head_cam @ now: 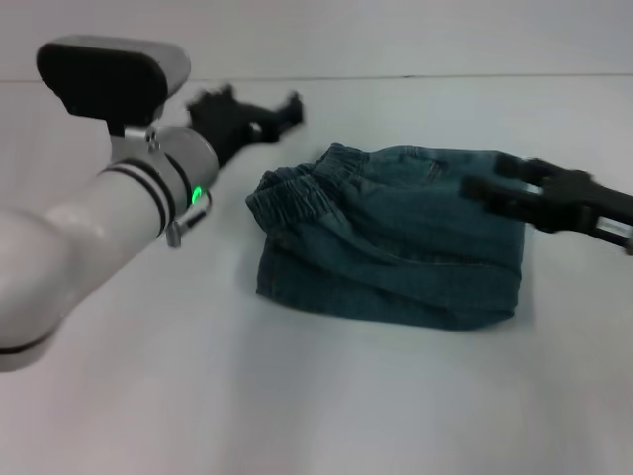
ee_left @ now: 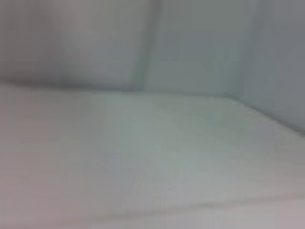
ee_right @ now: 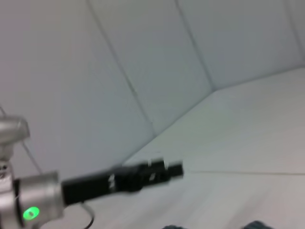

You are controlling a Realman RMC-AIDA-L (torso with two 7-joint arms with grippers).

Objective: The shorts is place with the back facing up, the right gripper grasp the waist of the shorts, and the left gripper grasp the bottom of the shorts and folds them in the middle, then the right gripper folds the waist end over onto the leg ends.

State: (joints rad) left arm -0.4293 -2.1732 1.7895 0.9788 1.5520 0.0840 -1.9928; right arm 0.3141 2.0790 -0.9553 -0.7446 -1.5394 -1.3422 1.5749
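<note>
The blue denim shorts (head_cam: 386, 242) lie folded on the white table (head_cam: 297, 396), elastic waist toward the left and leg ends toward the right. My right gripper (head_cam: 487, 176) hovers over the leg end at the right side, open and holding nothing. My left gripper (head_cam: 285, 114) is off the cloth, beyond the waist end at the upper left, open and empty. The right wrist view shows the left gripper (ee_right: 178, 170) stretched out above the table, with a sliver of the shorts (ee_right: 257, 224) at the picture's edge. The left wrist view shows bare table and the pale walls behind it.
The table's far edge (head_cam: 415, 76) meets a pale wall behind the shorts. My left arm's white forearm (head_cam: 119, 218) crosses the near left part of the table.
</note>
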